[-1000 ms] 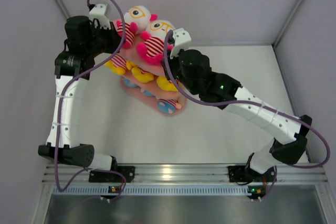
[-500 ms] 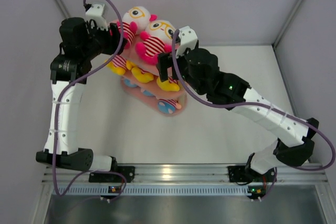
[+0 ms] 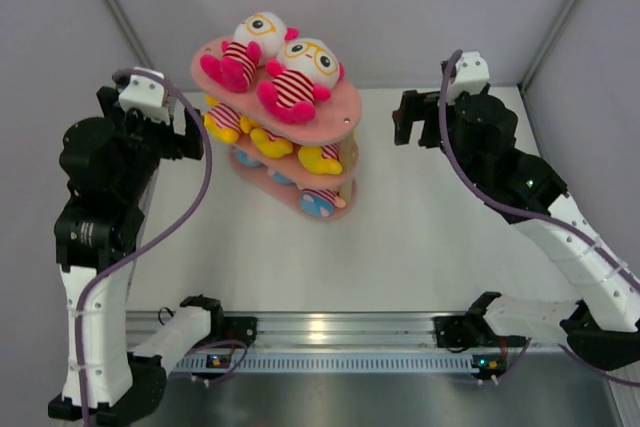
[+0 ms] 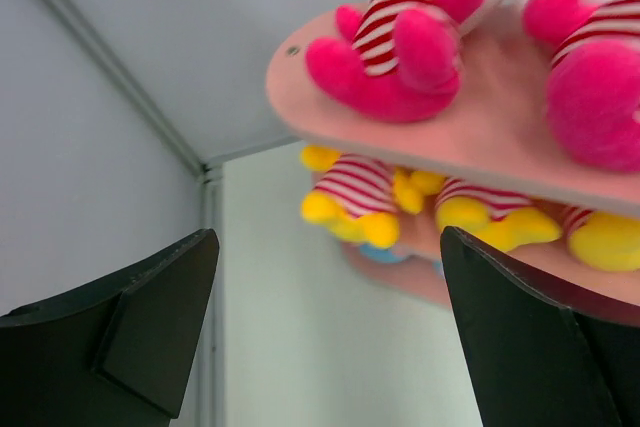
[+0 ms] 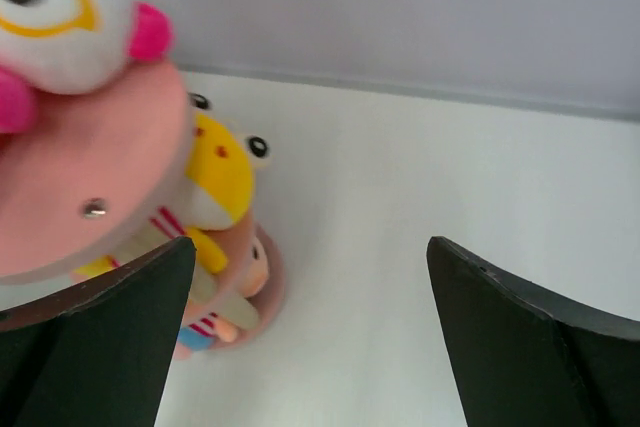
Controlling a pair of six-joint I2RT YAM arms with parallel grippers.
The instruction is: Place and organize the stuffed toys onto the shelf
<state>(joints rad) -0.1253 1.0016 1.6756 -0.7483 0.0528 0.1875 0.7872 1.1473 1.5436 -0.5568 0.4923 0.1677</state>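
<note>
The pink three-tier shelf [image 3: 345, 107] stands at the back middle of the table. Two pink-limbed stuffed toys [image 3: 248, 47] [image 3: 300, 75] with yellow glasses sit on its top board. Yellow toys [image 3: 225, 122] [image 3: 320, 159] fill the middle tier, and a peach-faced one [image 3: 320, 202] lies on the bottom. My left gripper [image 3: 187, 135] hangs open, left of the shelf and apart from it. My right gripper [image 3: 410, 127] is open on the shelf's right, also clear of it. In the left wrist view the gripper [image 4: 328, 237] is empty below a pink toy [image 4: 400, 47]. In the right wrist view the gripper [image 5: 310, 242] is empty beside a yellow toy [image 5: 220, 172].
Grey walls with corner posts [image 3: 110, 7] close in the white table on three sides. A metal rail [image 3: 330, 327] carrying both arm bases runs along the near edge. Purple cables loop off each arm.
Both arms have drawn back from the shelf's top tier, the left one leftward and the right one rightward. Both grippers have gone from nearly shut to open, and the toys stay on the shelf.
</note>
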